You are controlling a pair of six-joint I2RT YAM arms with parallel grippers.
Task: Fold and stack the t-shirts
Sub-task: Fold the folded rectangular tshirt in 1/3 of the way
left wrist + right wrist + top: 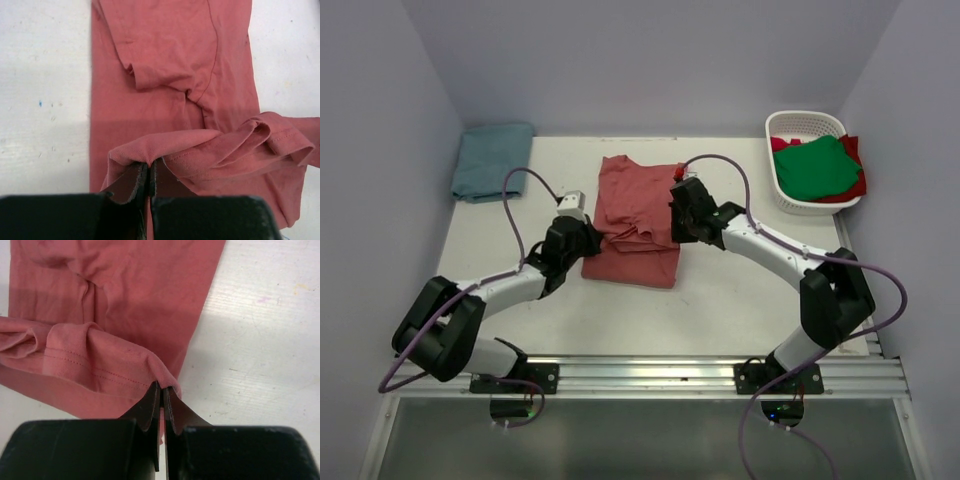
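Left gripper (150,169) and right gripper (162,391) clamp the centre brick-red t-shirt (635,215) mid-fold; upper-left teal t-shirt (492,160) seemingly folded, green t-shirt (817,168) untouched.

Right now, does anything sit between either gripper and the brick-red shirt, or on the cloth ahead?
Nothing visible. The left gripper and right gripper are each shut on the lifted hem of the brick-red shirt; the flat cloth ahead lies bare.

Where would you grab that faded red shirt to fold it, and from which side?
At the stitched hem, one corner per tool, coming from the near edge. The brick-red shirt lies flat and folded narrow, so the hem is a free, thin edge; the left tool and right tool are each shut on one end.
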